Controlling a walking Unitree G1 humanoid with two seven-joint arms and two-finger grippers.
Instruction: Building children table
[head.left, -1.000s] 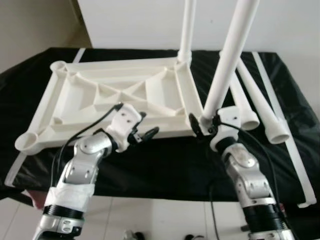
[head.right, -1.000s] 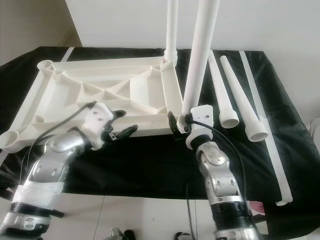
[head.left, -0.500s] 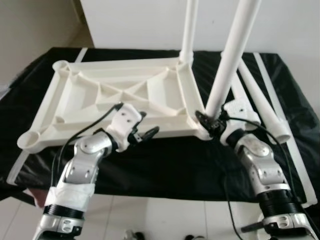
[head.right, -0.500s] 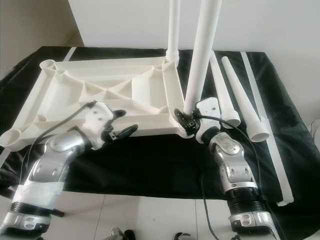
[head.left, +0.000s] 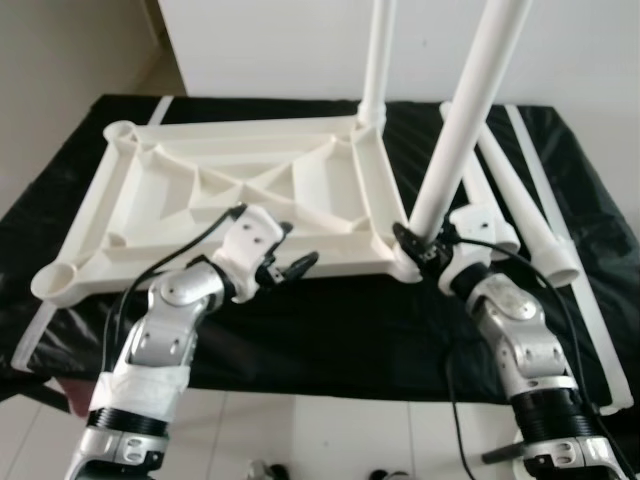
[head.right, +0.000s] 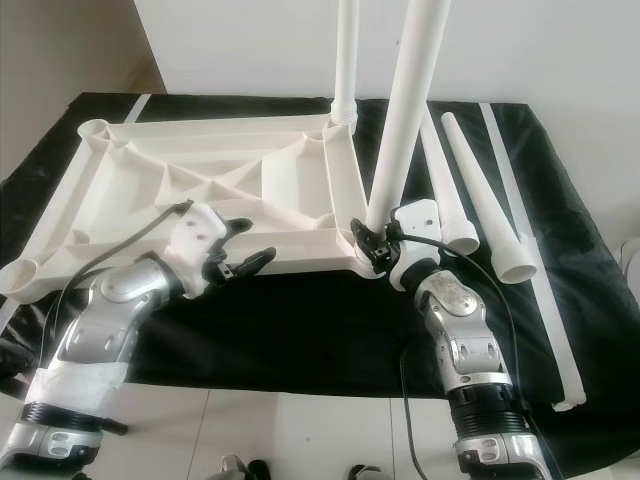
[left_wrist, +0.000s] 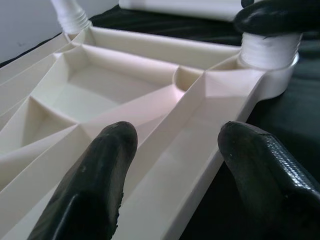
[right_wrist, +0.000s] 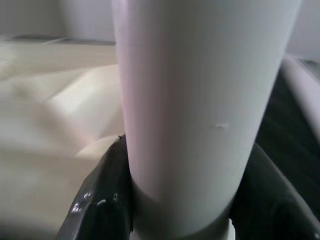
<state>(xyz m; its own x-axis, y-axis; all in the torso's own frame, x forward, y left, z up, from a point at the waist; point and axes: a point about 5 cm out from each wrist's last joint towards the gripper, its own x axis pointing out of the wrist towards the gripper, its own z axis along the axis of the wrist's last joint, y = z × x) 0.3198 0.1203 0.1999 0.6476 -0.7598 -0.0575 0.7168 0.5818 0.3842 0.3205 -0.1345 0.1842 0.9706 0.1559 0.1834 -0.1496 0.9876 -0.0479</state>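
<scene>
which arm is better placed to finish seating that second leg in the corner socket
Right. Its pincer is shut on the leg just above the tabletop's near corner socket. The left pincer is open at the near edge, holding nothing.

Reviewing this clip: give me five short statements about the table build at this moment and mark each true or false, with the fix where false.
1. The right gripper is shut on a white leg at its lower end. True.
2. The tabletop lies with its ribbed underside up on the black cloth. True.
3. The left gripper grips a leg. False: it is open at the tabletop's near edge, holding nothing.
4. No leg stands at the far right corner. False: a far leg stands upright there.
5. Two loose legs lie on the cloth right of the tabletop. True.
</scene>
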